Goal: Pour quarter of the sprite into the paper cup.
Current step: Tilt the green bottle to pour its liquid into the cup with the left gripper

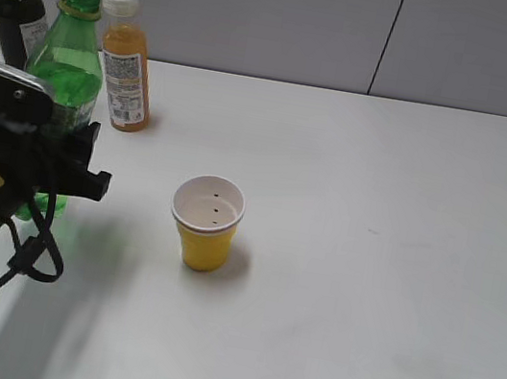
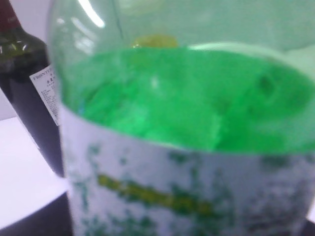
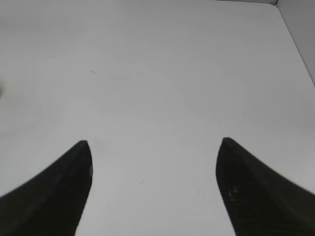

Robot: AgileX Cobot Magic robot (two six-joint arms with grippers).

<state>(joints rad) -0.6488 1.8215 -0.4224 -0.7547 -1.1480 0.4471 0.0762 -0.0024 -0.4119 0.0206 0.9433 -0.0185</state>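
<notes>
The sprite [image 1: 70,52], a tall green bottle with a green cap and a yellowish ring, stands upright at the far left. My left gripper [image 1: 55,168] is around its labelled middle. In the left wrist view the sprite [image 2: 187,123] fills the frame, and its white-and-green label hides the jaws. The paper cup [image 1: 206,222], yellow with a white inside, stands upright and apart to the right of the sprite. My right gripper [image 3: 153,147] is open and empty over bare table. It does not show in the exterior view.
A dark wine bottle [image 1: 11,8] stands behind the sprite on the left; it also shows in the left wrist view [image 2: 29,93]. An orange-juice bottle [image 1: 125,66] with a white cap stands to the sprite's right. A grey wall [image 1: 358,32] borders the white table [image 1: 367,267].
</notes>
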